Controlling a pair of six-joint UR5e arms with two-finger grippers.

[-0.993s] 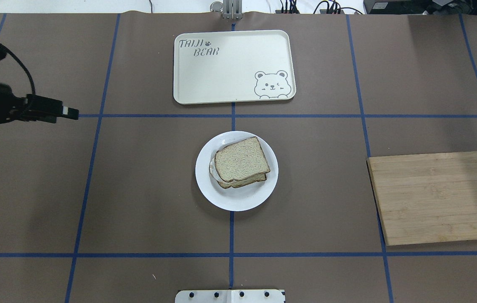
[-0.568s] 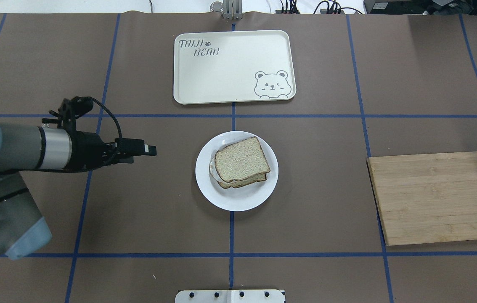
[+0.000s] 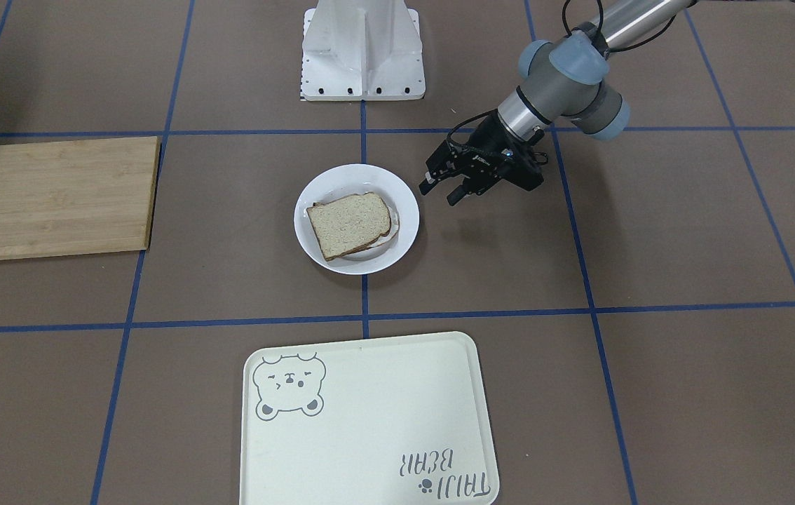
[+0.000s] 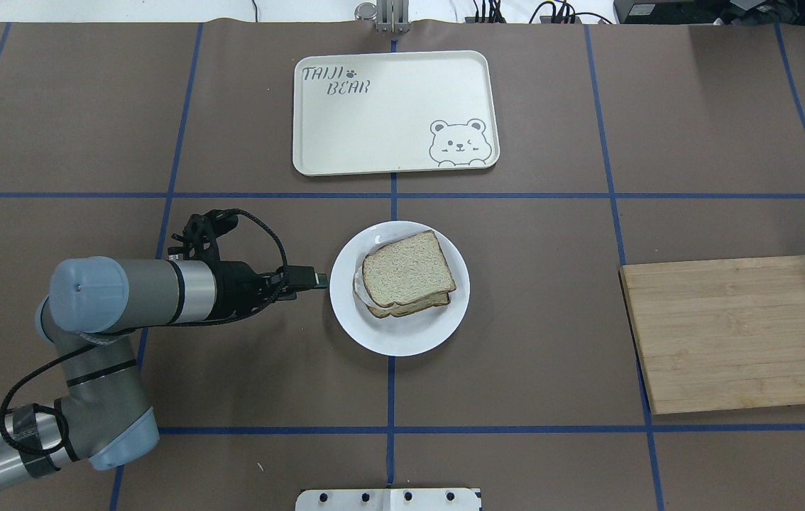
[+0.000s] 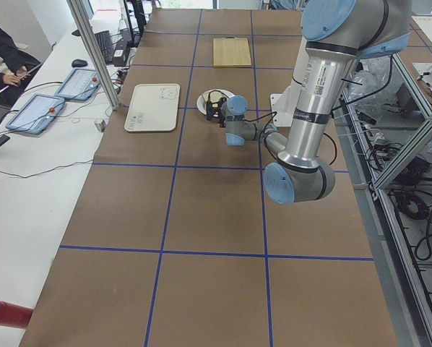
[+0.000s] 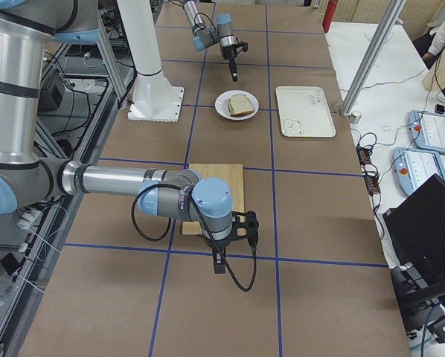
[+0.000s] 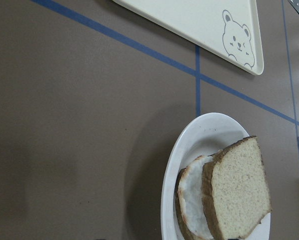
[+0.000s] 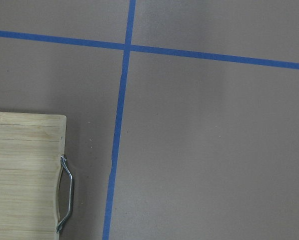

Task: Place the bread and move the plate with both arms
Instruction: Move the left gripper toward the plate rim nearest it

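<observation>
Plate (image 4: 402, 337) inspected first: you have a stack of three items in its well. The bread (image 4: 408, 268) lies uppermost, flat, pale speckled face up with the dark crust showing round its edge. Directly beneath it is a fried egg (image 7: 197, 200), whose white shows at the side of the stack nearest the robot's left arm. Under the egg lies a second slice (image 4: 413, 306), offset slightly toward the robot. The wide rim around the stack is bare. The plate stands on the worktop (image 4: 551, 142) over the central blue tape line, between the robot's base and the tray (image 4: 388, 106).

The tray lies well apart from the plate, with a blue tape line between them. Its cream surface shows a printed bear and the lettering TAIJI BEAR.

The cutting board (image 4: 736, 333) lies flat on the robot's right, well apart from the plate. Its metal handle (image 8: 65, 192) is on the end farthest from the plate.

Left end effector (image 3: 439, 194): it is low over the worktop and reaches in sideways. Its fingers are parted with nothing between them, and the tips are just beside the plate's rim on the robot's left. Neither tip touches the rim.

Right end effector (image 6: 219, 262): it shows only in the side view, hanging over the worktop near the board's handle end. It is open.
</observation>
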